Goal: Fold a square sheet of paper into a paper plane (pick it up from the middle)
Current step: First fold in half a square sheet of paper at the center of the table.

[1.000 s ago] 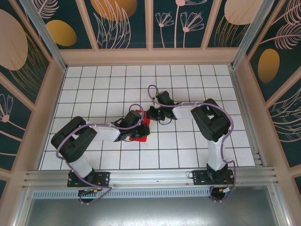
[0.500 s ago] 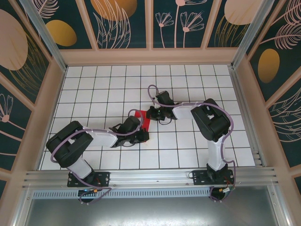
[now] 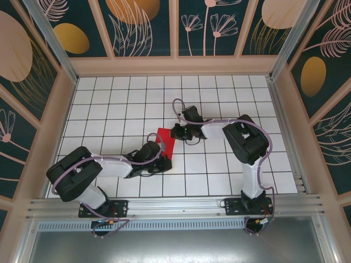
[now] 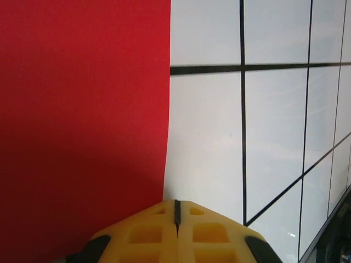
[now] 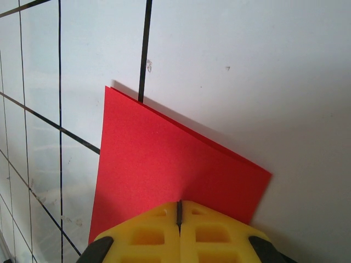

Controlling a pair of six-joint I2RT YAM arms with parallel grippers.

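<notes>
White gridded table, floral wall panels around it. I see the red sheet of paper lying flat at centre frame, both arms crowding it. Right gripper clenched, tips over the sheet's upper end; left gripper clenched, just beside its right edge

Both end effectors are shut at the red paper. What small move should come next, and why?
Probably slide the shut left end effector forward along the straight edge of the folded red paper, pressing it flat. Its tips sit right at that edge, and the shut right end effector rests at the paper's other end, seemingly pinning it.
</notes>
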